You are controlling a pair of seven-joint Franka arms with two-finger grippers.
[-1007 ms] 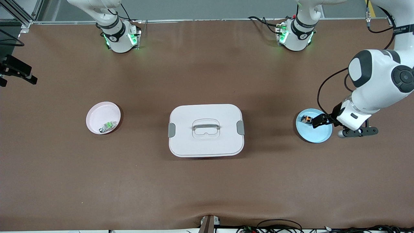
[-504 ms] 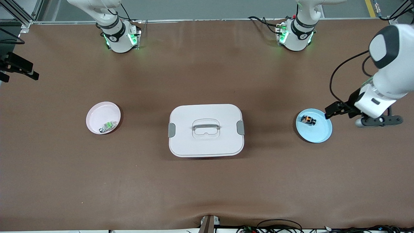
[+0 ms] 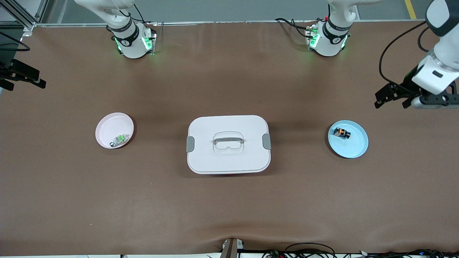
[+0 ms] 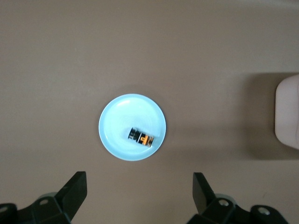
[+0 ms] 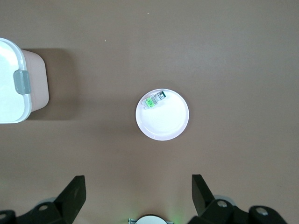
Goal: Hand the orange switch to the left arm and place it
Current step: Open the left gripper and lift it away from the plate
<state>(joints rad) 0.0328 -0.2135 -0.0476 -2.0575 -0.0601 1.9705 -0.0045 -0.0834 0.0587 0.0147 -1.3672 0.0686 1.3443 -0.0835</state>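
Unlabelled orange switch (image 3: 341,133) on blue plate (image 3: 355,148)

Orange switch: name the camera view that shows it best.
The left wrist view: it looks straight down on the switch lying in the blue plate, large and unobstructed. The front view shows it only as a tiny speck. The right wrist view does not show it.

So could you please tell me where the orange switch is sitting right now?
The orange switch lies in the blue plate toward the left arm's end of the table, beside the box, with no gripper touching it.
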